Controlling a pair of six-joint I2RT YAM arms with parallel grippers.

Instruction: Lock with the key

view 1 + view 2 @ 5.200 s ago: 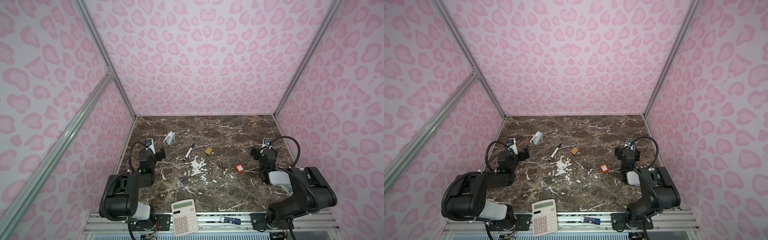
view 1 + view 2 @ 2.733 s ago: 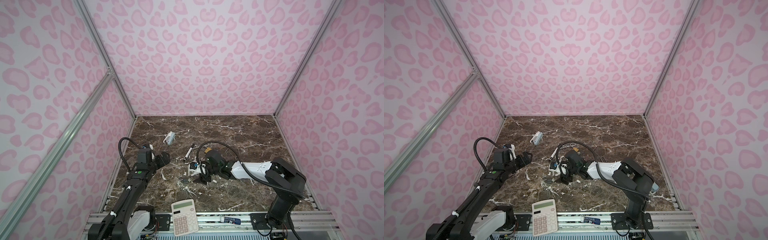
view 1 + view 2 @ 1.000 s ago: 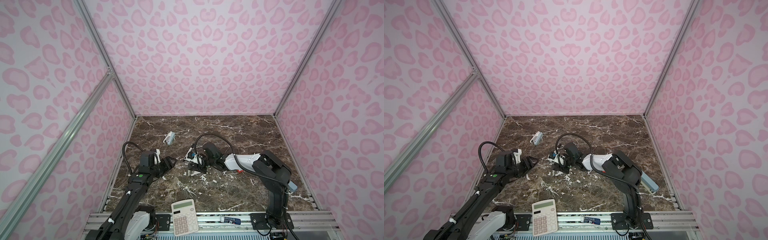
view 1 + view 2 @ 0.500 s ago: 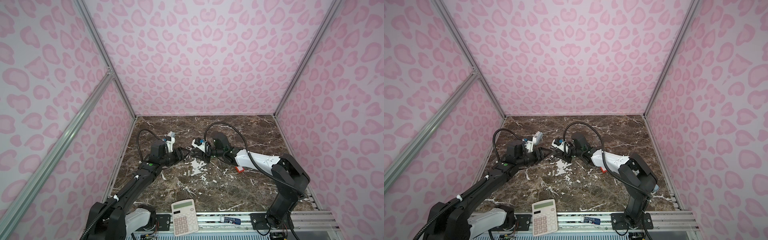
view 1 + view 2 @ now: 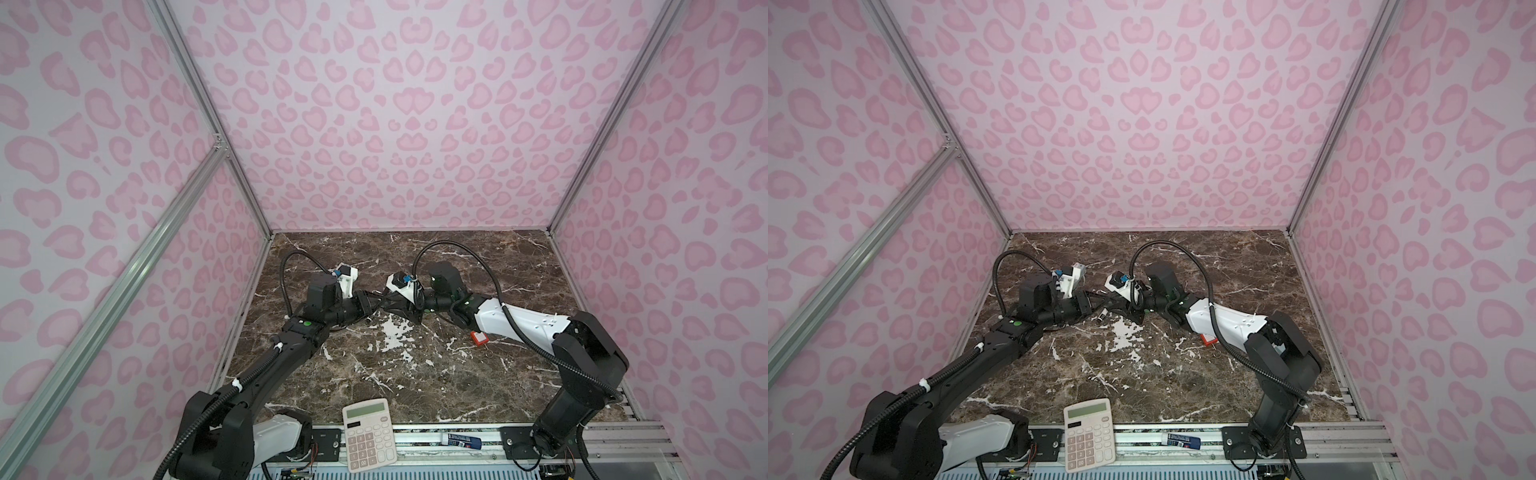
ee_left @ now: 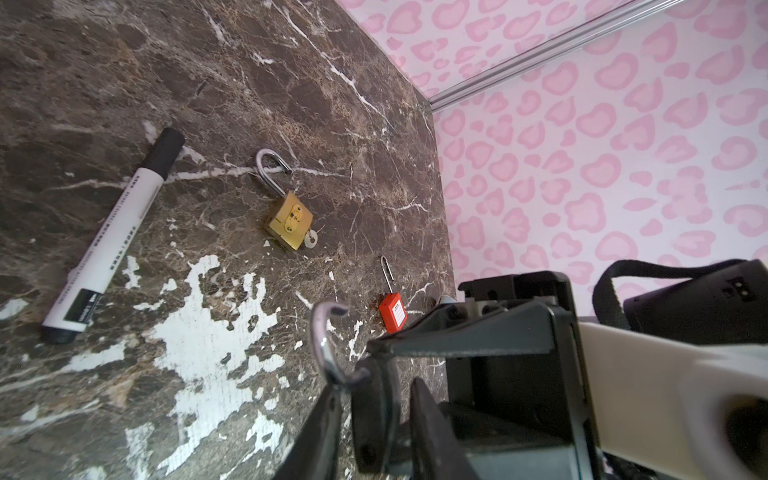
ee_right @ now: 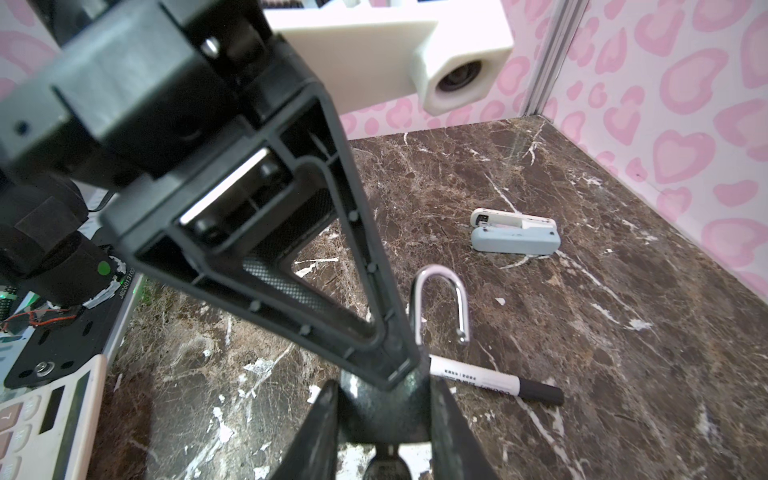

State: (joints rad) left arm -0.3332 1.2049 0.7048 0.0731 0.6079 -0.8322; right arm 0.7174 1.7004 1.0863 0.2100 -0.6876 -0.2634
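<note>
A black padlock (image 7: 382,411) with an open silver shackle (image 7: 440,299) hangs above the marble table. My right gripper (image 7: 384,386) is shut on the sides of its body. A dark rounded piece hangs under the body; I cannot tell whether it is the key. My left gripper (image 6: 374,390) faces the right one, its jaws narrowed around the same padlock (image 6: 374,407), with thin gaps showing on both sides. The shackle (image 6: 324,345) curls up past one left finger (image 6: 324,419). In both top views the left gripper (image 5: 374,305) and right gripper (image 5: 388,309) meet mid-table.
On the table lie a brass padlock (image 6: 289,224) with open shackle, a red padlock (image 5: 480,337), a white marker (image 6: 112,237) and a pale blue stapler (image 7: 515,237). A calculator (image 5: 370,434) and a small tube (image 5: 463,440) rest on the front rail.
The right gripper carried the black padlock back toward mid-table. The left arm reached in to meet it, and its jaws narrowed around the padlock.
</note>
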